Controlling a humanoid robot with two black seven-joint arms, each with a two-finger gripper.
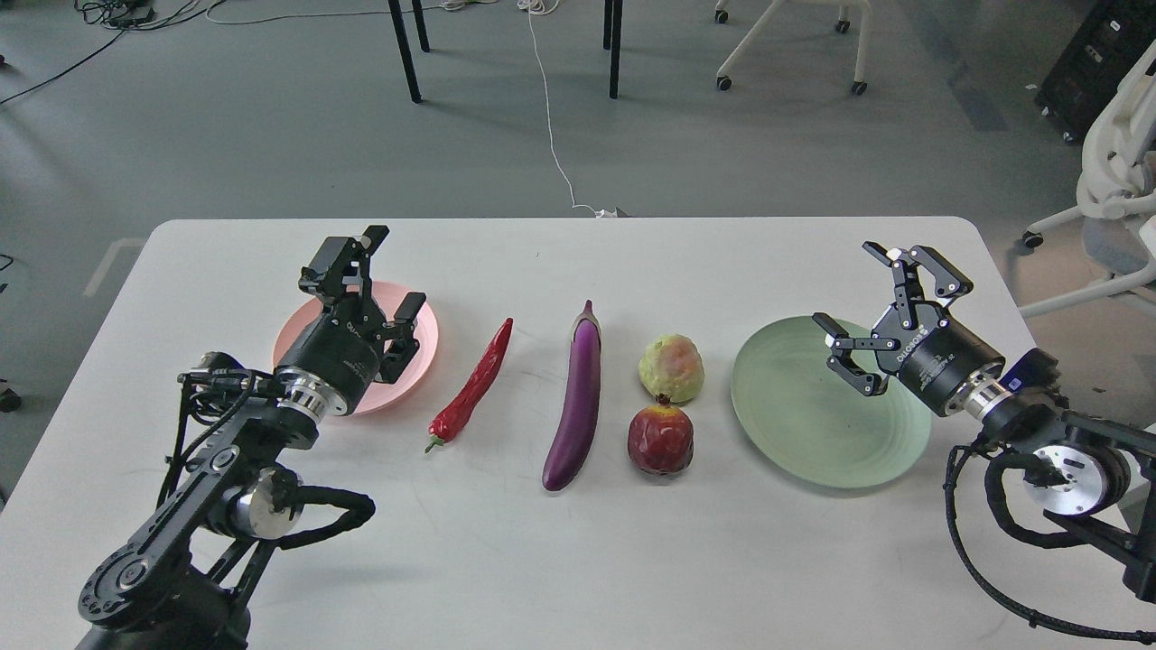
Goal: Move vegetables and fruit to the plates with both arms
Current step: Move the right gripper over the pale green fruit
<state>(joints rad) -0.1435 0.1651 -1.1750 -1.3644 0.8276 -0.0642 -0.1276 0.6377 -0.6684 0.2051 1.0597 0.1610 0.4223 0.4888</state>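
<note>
Left gripper [390, 273] hangs over the pink plate [424, 348], fingers spread, nothing in it. Right gripper [853, 302] likewise spread wide and empty, over the far-right part of the green plate [804, 424].

Between plates, all four items lie on the table [578, 560], none plated yet. Chili [471, 388] is just right of the pink plate, slanted, stem end toward me. Eggplant [578, 402] is next, lengthwise, cap at the far end. Yellow-green fruit [672, 367] sits behind the pomegranate [661, 440], the two touching or nearly so, near the green plate's left rim.

Handling, my read: chili prob. light, thin, glossy, so pinch across mid-body, gentle squeeze. Eggplant looks longer and heavier, slick skin; grip across the middle near balance pt or it'll tip. Round fruits likely firm but may roll; take across the widest part w/ jaws wide. The pair's closeness could crowd a finger.

Table is white, smooth, matte, no lip, so rollers could wander. Beyond: grey floor, cables, black table legs, and office chairs [1115, 181] at right.
</note>
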